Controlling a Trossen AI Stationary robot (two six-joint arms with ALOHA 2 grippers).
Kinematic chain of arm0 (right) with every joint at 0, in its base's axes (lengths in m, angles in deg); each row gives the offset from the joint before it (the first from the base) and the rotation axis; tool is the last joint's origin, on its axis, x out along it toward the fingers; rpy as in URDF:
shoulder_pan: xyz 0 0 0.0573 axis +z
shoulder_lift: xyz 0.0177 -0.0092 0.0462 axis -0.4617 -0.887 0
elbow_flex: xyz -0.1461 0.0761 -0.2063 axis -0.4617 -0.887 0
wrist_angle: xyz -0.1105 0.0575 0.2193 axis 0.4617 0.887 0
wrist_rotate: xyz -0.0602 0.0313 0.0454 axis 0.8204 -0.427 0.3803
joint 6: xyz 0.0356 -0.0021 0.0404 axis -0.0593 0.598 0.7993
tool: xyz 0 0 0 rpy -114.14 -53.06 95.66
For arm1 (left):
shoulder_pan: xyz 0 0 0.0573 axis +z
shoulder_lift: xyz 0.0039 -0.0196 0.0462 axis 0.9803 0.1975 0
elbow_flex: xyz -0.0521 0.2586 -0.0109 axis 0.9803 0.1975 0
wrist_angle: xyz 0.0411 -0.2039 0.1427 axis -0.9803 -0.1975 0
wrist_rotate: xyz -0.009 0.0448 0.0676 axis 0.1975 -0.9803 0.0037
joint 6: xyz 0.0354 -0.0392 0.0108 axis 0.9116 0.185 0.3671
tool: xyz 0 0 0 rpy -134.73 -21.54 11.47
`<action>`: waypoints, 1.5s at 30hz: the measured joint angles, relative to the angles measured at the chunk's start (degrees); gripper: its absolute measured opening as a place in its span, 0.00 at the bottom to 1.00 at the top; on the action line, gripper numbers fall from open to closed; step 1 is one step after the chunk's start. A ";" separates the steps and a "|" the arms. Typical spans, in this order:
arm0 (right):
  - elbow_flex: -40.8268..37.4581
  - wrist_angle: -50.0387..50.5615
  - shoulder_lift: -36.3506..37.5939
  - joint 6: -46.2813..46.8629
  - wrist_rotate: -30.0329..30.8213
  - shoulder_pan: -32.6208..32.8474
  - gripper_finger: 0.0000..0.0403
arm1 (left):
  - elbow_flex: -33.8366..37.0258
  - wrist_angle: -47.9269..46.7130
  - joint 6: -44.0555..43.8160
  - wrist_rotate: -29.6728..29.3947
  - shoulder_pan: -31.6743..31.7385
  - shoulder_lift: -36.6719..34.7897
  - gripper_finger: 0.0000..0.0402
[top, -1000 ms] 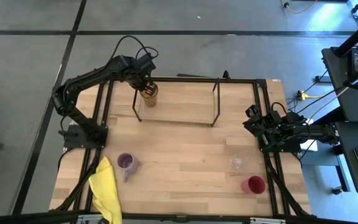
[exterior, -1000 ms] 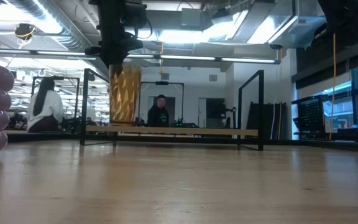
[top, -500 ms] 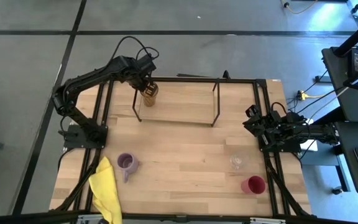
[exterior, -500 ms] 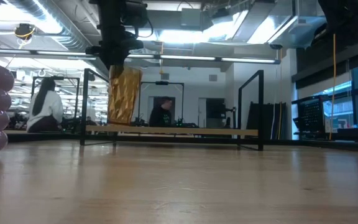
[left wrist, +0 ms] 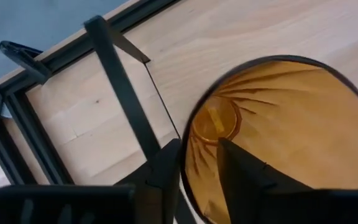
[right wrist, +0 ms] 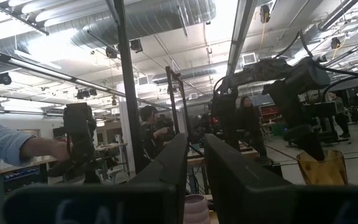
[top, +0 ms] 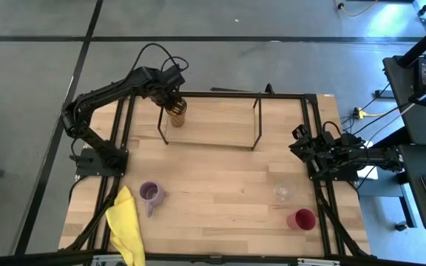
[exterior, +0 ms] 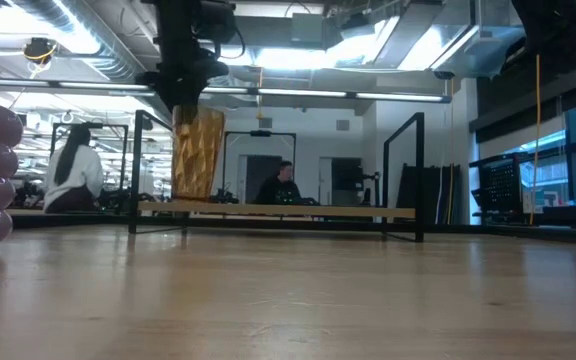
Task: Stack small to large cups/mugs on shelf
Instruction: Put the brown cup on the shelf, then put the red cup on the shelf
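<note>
Grey floor [top: 35, 89], exposed ceiling ducts [right wrist: 166, 18], bright ceiling lights [exterior: 298, 60]

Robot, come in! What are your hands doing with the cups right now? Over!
Left gripper opening around amber tumbler rim, at shelf left end. Right gripper parked at table's right edge, fingers close together. Purple mug, clear glass, red cup waiting. Nothing in the way.

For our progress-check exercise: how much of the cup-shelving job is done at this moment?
The amber tumbler is just being released on the shelf. Under way: the left gripper is opening around the rim of the amber tumbler over the shelf's left end. Left to do: the purple mug, the clear glass and the red cup sit on the table. The right gripper waits at the right edge.
</note>
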 joint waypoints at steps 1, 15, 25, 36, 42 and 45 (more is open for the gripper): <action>0.00 -0.01 -0.01 0.00 0.00 0.00 0.15 | 0.00 0.06 -0.02 0.02 -0.06 -0.34 0.27; 0.00 -0.02 -0.02 0.00 0.02 0.00 0.15 | -0.42 -1.81 -2.46 -0.15 -0.35 -10.68 0.31; 0.00 0.00 -0.02 0.00 0.00 0.00 0.15 | -0.42 -9.90 -5.81 6.02 -17.61 -20.79 0.31; 0.00 0.01 -0.02 0.00 0.00 0.00 0.15 | 5.42 -17.58 -28.46 3.69 -49.96 -22.41 0.31; 0.00 -0.01 -0.02 0.00 0.00 0.00 0.15 | 15.42 -14.16 -42.96 1.54 -59.56 -22.45 0.33; 0.00 0.01 -0.02 0.00 0.00 0.00 0.15 | 18.70 -12.05 -47.70 2.30 -63.66 -22.46 0.35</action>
